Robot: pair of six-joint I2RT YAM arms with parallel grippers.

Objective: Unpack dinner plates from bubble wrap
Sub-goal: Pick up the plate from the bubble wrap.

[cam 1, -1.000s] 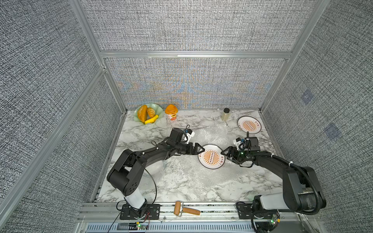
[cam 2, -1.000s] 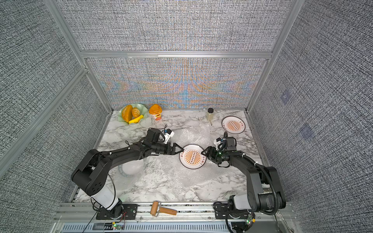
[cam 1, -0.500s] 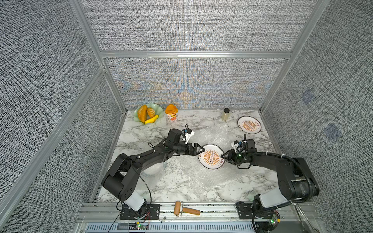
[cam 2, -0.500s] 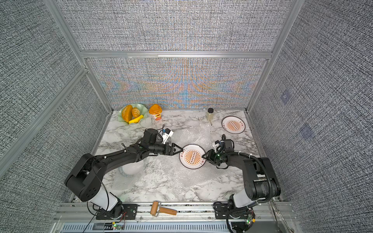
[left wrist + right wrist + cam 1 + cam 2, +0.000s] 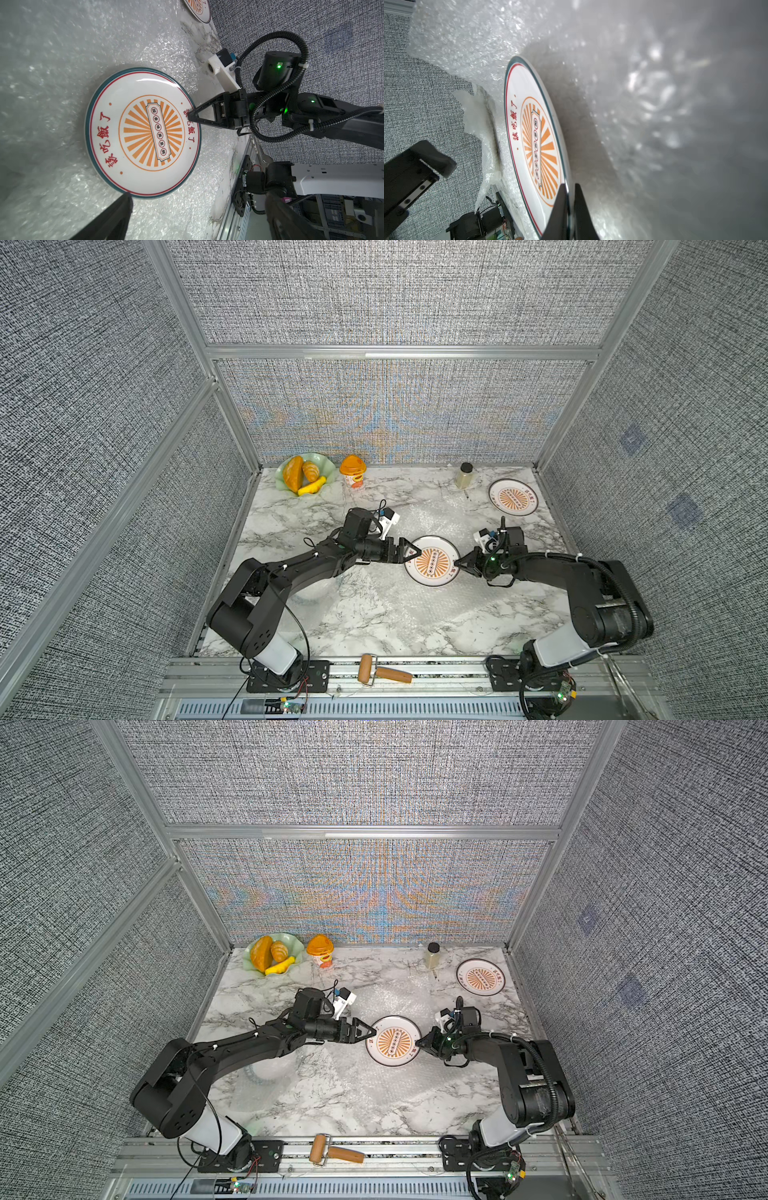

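A dinner plate [image 5: 432, 561] [image 5: 393, 1041] with an orange sunburst lies on a spread sheet of bubble wrap [image 5: 419, 518] in mid-table. My right gripper [image 5: 457, 563] [image 5: 569, 193] is shut on its right rim, one finger above and one below. My left gripper [image 5: 417, 552] [image 5: 199, 194] stands open just short of the plate's left rim [image 5: 143, 133], holding nothing. Another sunburst plate [image 5: 513, 497] sits bare at the back right. More bubble wrap [image 5: 266, 1073] lies bunched over a whitish round shape under my left arm.
A pale green dish with bread [image 5: 305, 479] and an orange cup [image 5: 353, 470] stand at the back left. A small jar [image 5: 464, 475] stands at the back, right of centre. A wooden roller [image 5: 384, 674] lies on the front rail. Grey walls enclose the table.
My right gripper's jaws have closed onto the middle plate's right rim. My left gripper stays open and has hardly moved, only risen slightly.
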